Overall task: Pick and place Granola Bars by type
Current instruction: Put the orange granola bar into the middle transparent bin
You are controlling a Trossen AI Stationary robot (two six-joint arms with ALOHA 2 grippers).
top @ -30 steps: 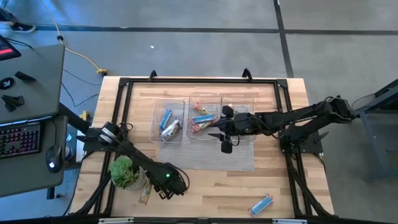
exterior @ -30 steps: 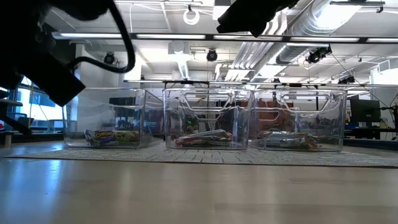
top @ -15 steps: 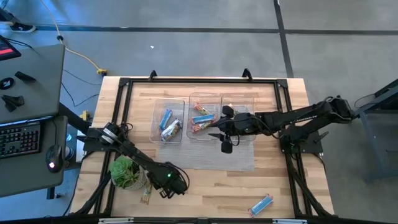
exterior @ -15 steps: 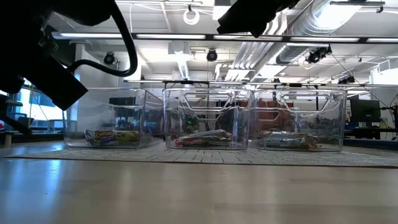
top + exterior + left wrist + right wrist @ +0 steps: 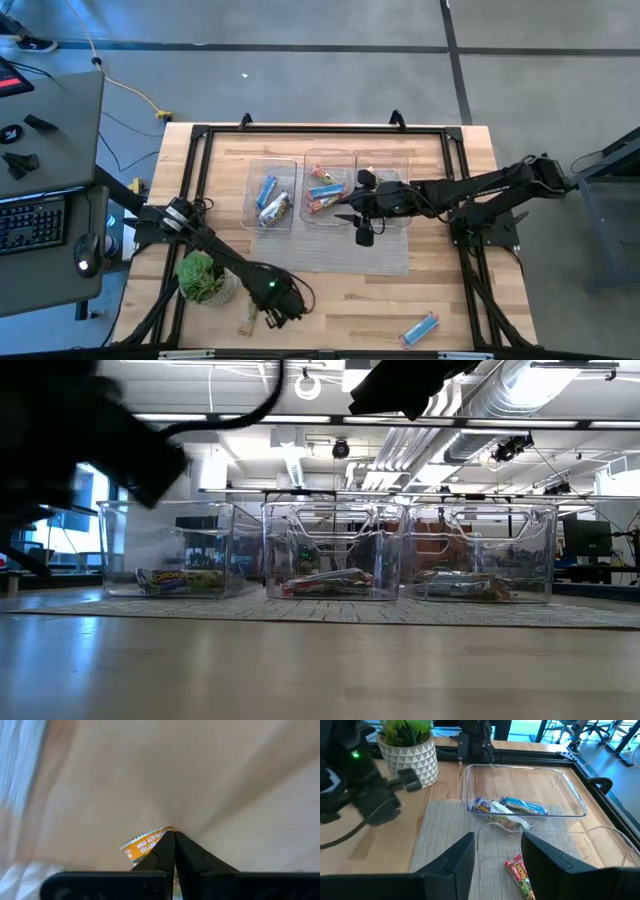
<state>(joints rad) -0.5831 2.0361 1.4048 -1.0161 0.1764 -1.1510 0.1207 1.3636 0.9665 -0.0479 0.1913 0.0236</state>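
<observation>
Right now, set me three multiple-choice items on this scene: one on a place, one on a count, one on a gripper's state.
1. Where does the blue-wrapped bar outside the trays lie?
A. On the bare wood near the table's front edge, right side
B. Inside the middle tray
C. Beside the potted plant

2. How many clear trays stand in the row?
A. Two
B. Three
C. Five

3. How is the left gripper?
A. Wide open over a tray
B. Shut on the orange-wrapped bar
C. Out of view

Answers: 1 A, the high view shows it there. 2 B, the low view shows three. 3 B, the left wrist view shows the fingertips pinching the wrapper.
</observation>
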